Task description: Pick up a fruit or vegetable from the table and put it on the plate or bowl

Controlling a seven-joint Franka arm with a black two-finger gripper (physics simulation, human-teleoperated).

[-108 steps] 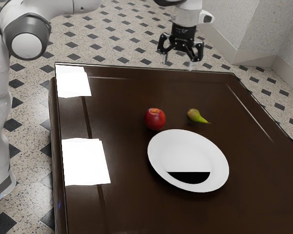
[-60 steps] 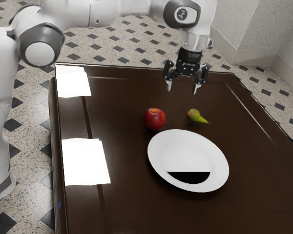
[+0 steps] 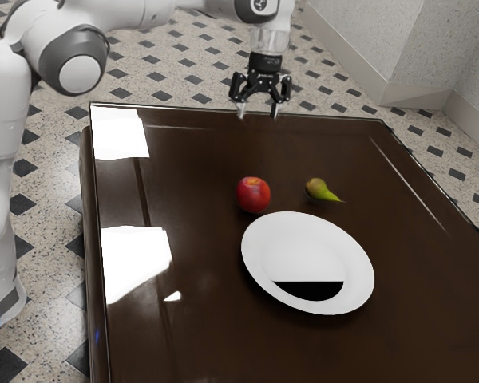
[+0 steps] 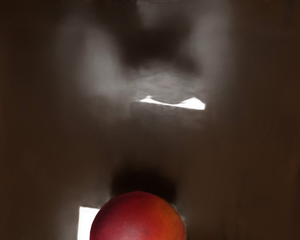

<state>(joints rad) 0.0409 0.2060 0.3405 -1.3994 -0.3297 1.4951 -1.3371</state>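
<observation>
The claw (image 3: 257, 112) is open, with its two fingers spread wide and nothing between them. It hangs in the air over the far edge of the worktop (image 3: 199, 263), at the end of the white arm (image 3: 72, 56) that comes in from the exterior view's left. The worktop is dark brown and shiny, with a thin raised edge all the way round. The red apple (image 3: 254, 194) sits near the middle of the worktop, well apart from the claw. There is just bare wood between the claw and the apple, so nothing is in the way. The white plate (image 3: 303, 247) lies just beside the apple, on the near side of it. I cannot tell if the apple touches the plate's rim. A black half-round patch (image 3: 307, 289) shows on the near part of the plate. A little green and yellow pear (image 3: 321, 190) lies to the exterior view's right of the apple, apart from it and close to the plate's far rim. The side of the worktop at the exterior view's left is open wood with two bright patches of light (image 3: 136, 254) on it. Around the worktop is a floor (image 3: 184, 72) of pale tiles with small black squares, and a pale wall (image 3: 399, 40) stands behind. In the wrist view the apple (image 4: 138, 217) shows round and red on the dark worktop (image 4: 250, 150), with a small bright spot of light (image 4: 172, 102) beyond it.
</observation>
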